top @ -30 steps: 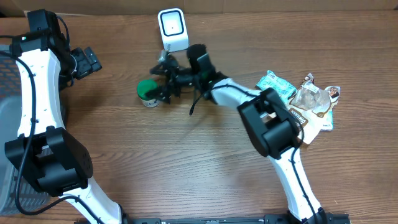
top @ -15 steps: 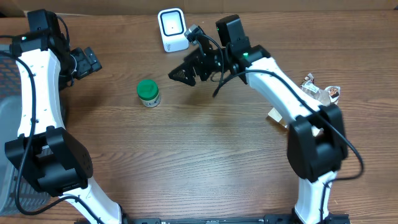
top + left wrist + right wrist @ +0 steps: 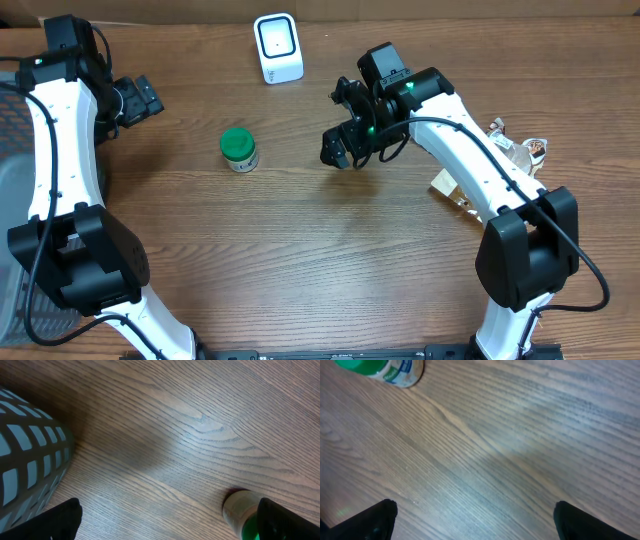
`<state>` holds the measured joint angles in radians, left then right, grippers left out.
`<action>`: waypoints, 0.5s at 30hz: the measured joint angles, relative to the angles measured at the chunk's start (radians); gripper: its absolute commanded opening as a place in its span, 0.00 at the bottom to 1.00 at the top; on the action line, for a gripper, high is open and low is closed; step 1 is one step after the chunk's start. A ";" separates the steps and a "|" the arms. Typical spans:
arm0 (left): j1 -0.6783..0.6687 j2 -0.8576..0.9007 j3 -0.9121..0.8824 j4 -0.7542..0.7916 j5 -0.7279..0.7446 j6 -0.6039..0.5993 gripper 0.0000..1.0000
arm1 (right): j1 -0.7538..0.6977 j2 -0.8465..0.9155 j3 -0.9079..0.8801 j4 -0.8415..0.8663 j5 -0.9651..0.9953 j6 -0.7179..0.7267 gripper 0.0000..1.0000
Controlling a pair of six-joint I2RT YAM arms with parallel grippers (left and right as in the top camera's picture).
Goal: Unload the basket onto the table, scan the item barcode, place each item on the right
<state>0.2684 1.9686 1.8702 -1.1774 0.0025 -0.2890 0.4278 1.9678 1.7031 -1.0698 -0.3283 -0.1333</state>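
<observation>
The item, a small jar with a green lid [image 3: 238,148], stands upright on the wooden table. The white barcode scanner [image 3: 278,47] stands at the back edge, above and right of the jar. My right gripper [image 3: 338,148] hovers right of the jar, open and empty. In the right wrist view the jar [image 3: 381,370] lies at the top left, far from the open gripper [image 3: 477,522]. My left gripper [image 3: 142,98] sits open at the far left. In its wrist view the jar [image 3: 239,510] shows partly behind the right fingertip [image 3: 286,522].
A grey mesh basket [image 3: 14,190] stands at the left edge and shows in the left wrist view as the basket wall [image 3: 27,465]. Several snack packets [image 3: 518,152] lie at the right, partly behind the right arm.
My right arm has drawn back from the jar and scanner, moving right and toward the table's middle. The jar stays where it was. The left arm has not moved.
</observation>
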 measured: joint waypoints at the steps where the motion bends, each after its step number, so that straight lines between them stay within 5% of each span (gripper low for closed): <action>1: 0.000 0.000 0.000 0.000 0.000 0.000 0.99 | 0.002 0.000 0.000 0.009 0.001 0.002 0.90; 15: 0.000 0.000 0.000 0.000 0.000 0.000 1.00 | 0.188 0.000 0.146 0.216 0.183 0.133 0.92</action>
<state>0.2684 1.9686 1.8702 -1.1774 0.0025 -0.2890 0.6163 1.9678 1.8492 -0.8539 -0.1452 -0.0002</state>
